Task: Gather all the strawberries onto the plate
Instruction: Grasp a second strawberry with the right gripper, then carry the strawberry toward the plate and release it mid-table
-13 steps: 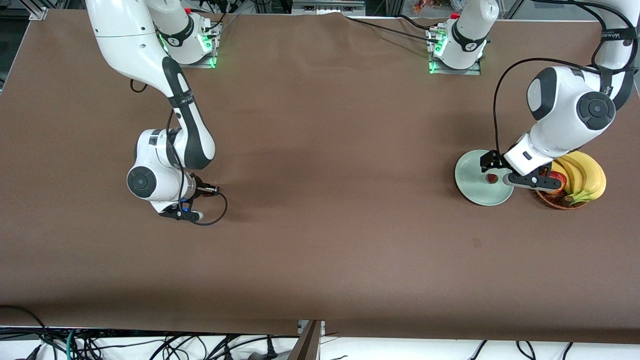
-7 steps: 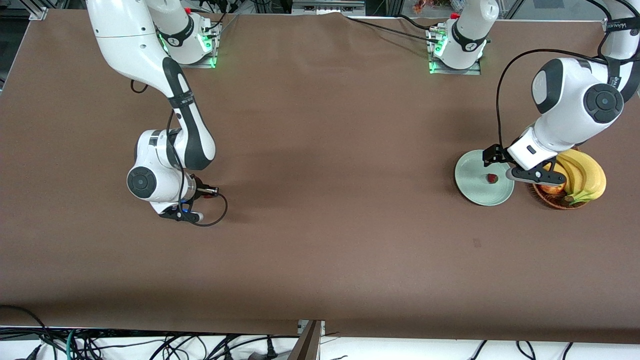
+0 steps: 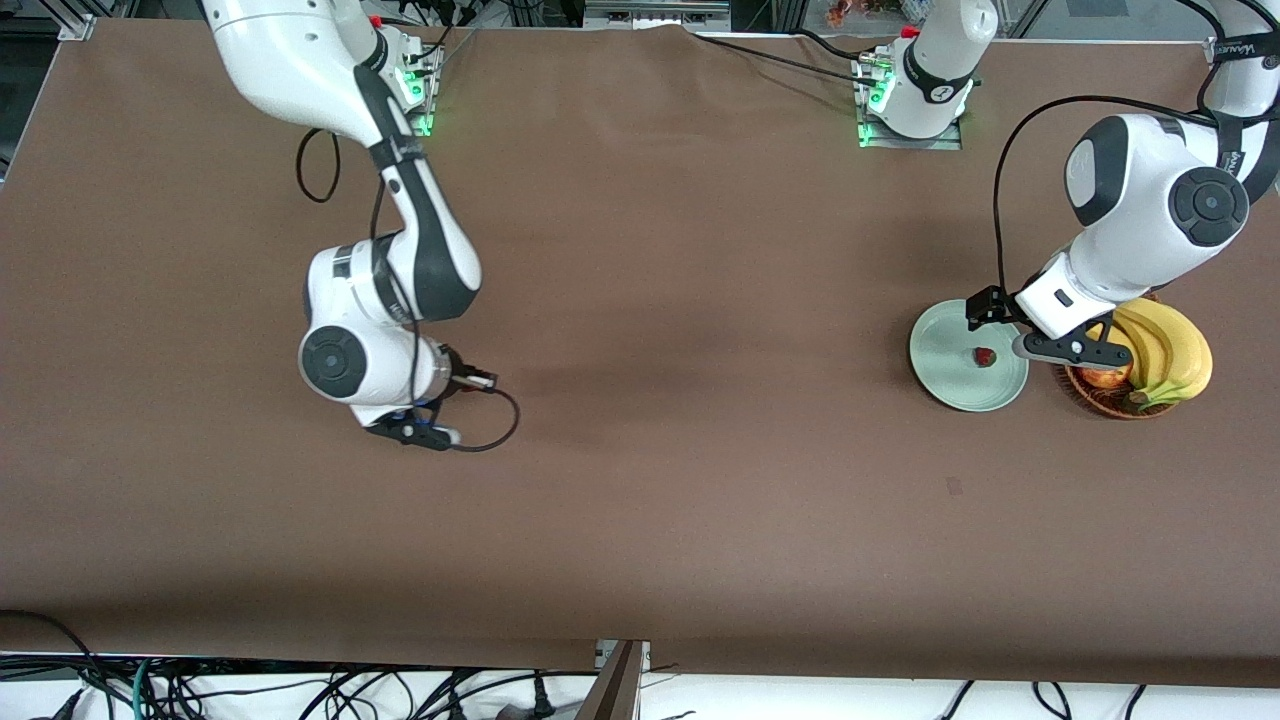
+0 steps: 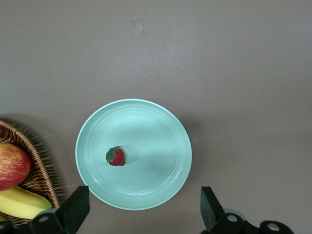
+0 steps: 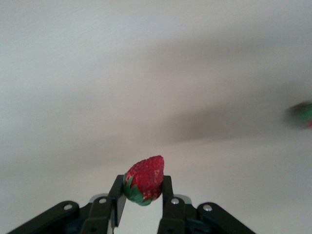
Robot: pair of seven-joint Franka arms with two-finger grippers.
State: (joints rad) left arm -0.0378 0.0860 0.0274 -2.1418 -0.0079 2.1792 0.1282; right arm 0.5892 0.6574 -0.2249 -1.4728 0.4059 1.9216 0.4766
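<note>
The pale mint-green plate lies near the left arm's end of the table. One strawberry lies on it, also clear in the left wrist view on the plate. My left gripper hangs open and empty above the plate's rim, apart from the berry. My right gripper is in the air over bare table toward the right arm's end, shut on a second strawberry between its fingers. A blurred red and green speck lies on the table farther off.
A brown wicker basket stands beside the plate, holding yellow bananas and a red apple. It shows in the left wrist view with the apple. Brown cloth covers the table.
My right arm has moved toward the left arm's end of the table with the strawberry. My left gripper rose off the plate earlier, leaving the berry there, and has since stayed still.
</note>
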